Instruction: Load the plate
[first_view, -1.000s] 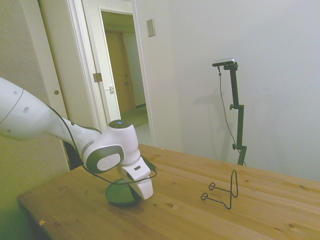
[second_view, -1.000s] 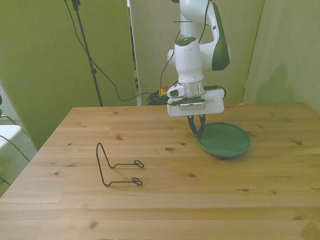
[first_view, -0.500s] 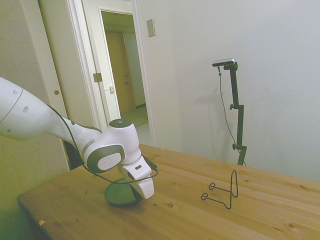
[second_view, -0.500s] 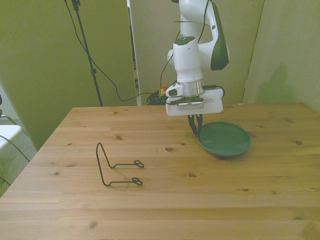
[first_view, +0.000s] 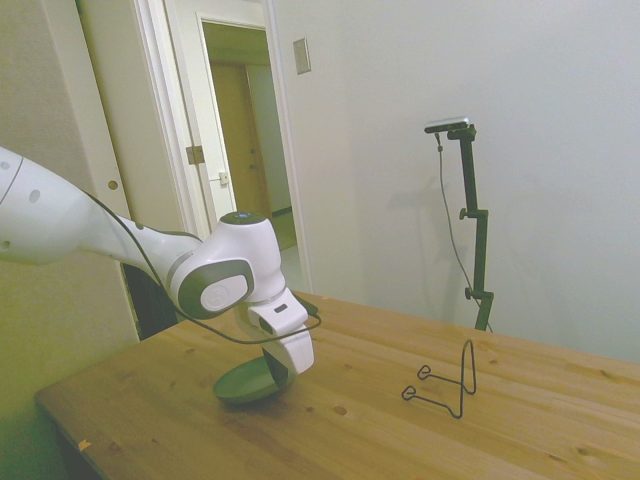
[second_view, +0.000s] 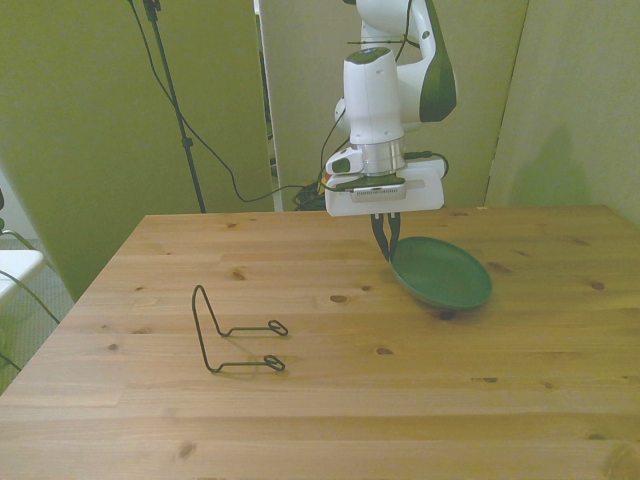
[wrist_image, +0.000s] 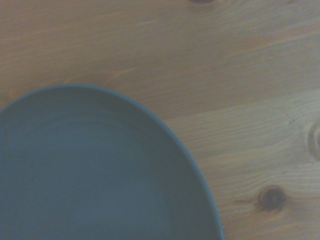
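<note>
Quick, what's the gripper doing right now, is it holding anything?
Gripper: shut on the rim of the green plate, which hangs tilted, lifted off the table.

You have a black wire stand (second_view: 237, 340) upright on the wooden table (second_view: 330, 400); an open doorway (first_view: 240, 150) behind.

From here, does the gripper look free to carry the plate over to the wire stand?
Probably yes. The gripper pinches the plate by its rim, tilted off the table, and only bare wood lies between it and the wire stand.
</note>
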